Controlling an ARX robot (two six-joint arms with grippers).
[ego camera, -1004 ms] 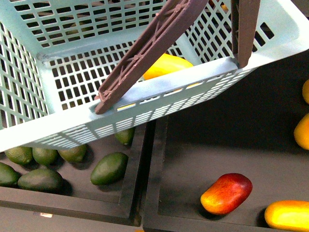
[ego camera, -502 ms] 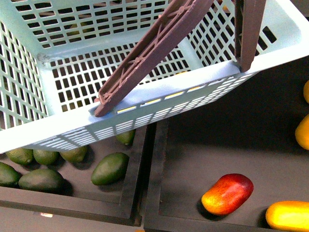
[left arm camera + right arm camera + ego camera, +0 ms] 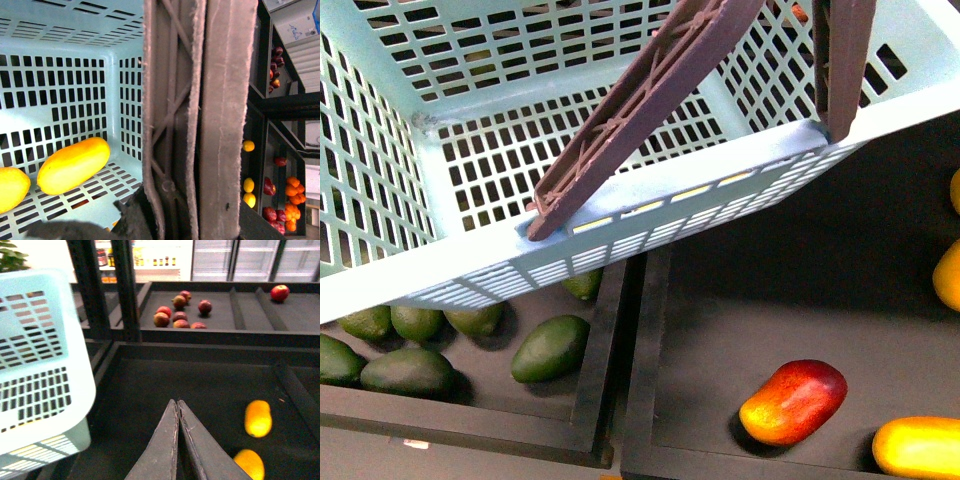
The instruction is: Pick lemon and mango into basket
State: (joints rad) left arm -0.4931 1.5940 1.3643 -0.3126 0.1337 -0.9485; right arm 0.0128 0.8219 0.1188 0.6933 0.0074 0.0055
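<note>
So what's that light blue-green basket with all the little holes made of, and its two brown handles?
The light teal slotted basket looks like moulded plastic: smooth, slightly shiny walls and rows of neat, even slots. Its brown handles look like plastic too, but matte, with moulded criss-cross ribs. Close up in the left wrist view, their edges look scuffed and pale.

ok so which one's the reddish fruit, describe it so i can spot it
Start at the teal basket filling the top of the front view; below it sits the right-hand dark tray. The reddish fruit lies near its front edge: red fading to orange-yellow, unlike the all-yellow fruit beside it and the green avocados next door.
</note>
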